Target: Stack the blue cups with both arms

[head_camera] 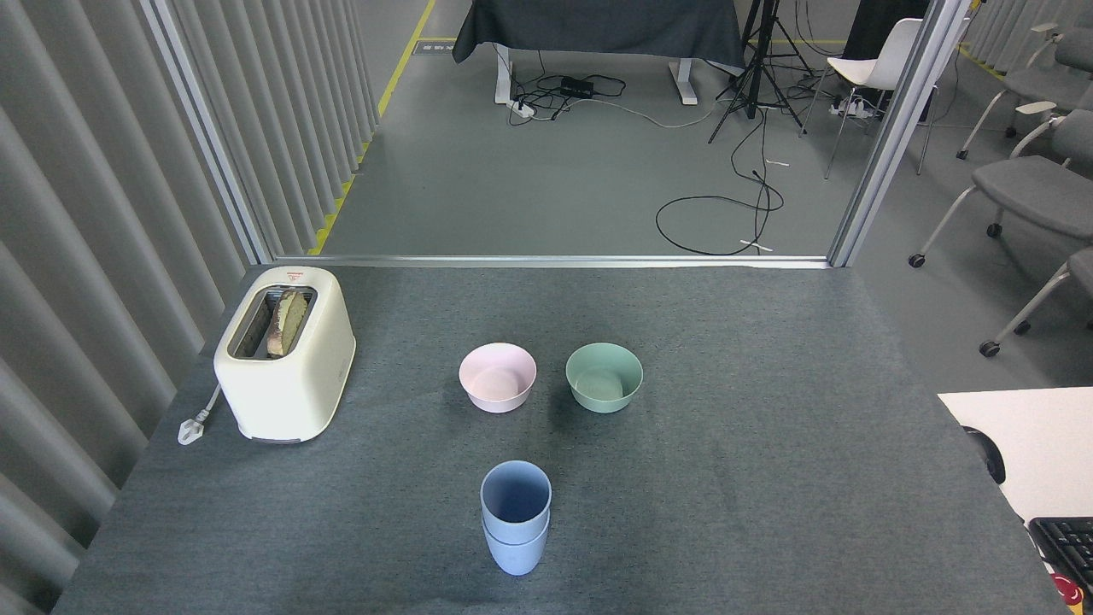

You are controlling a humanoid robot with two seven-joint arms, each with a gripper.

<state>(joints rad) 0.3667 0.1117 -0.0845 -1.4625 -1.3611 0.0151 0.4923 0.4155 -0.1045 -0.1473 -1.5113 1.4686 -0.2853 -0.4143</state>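
Blue cups (515, 528), matte and tapered, stand nested one inside the other, upright on the grey felt-like table (768, 478) near its front edge. Neither arm nor gripper is in view. Pink bowl (498, 377) and green bowl (604, 377) sit behind, apart from the cups.

Grey floor (546, 171), cables, perhaps office chairs (1025, 184).

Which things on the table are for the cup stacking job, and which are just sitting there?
For the job:
- blue cups, one nested in the other, upright

Just lying about:
- pink bowl
- green bowl
- toaster with bread in its slot
- plug beside the toaster

No end effector is in view.
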